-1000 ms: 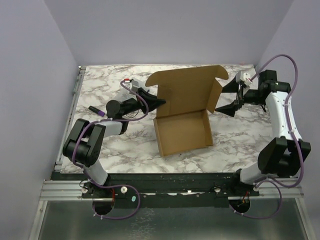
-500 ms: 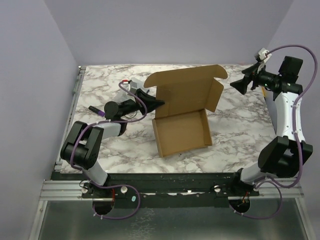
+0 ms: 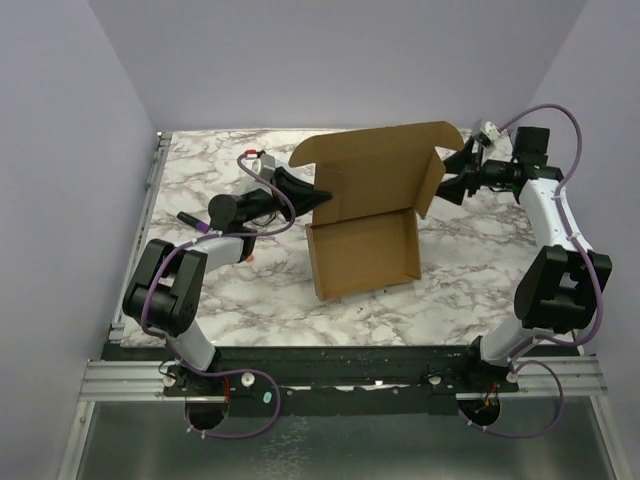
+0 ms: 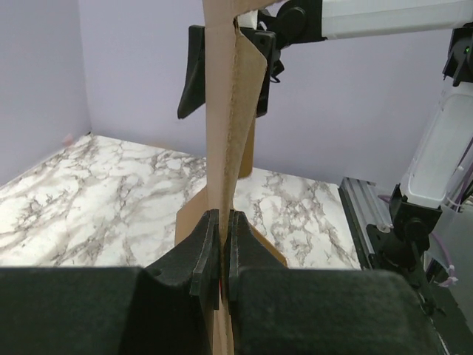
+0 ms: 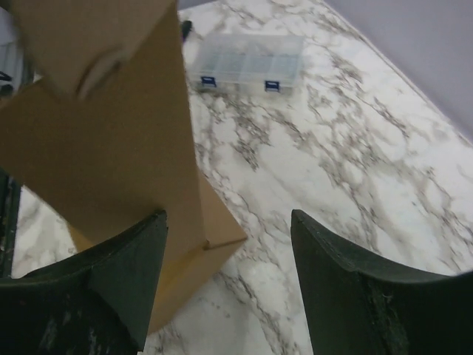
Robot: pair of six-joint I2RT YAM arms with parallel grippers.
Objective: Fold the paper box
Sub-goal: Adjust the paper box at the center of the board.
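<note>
Lighting even and diffuse, from overhead. The table (image 3: 230,290) reads bright, brightest along its far edge. The paper box (image 3: 365,255) casts faint, soft shadows. Top view sharp. Wrist views: near fingers (image 4: 199,255) dark and soft-focused.

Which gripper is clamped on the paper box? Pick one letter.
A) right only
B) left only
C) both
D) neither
B: in the left wrist view the left gripper has its fingers pressed shut on an upright panel of the paper box, while the right gripper has its jaws wide apart, not closed on the cardboard.
</note>
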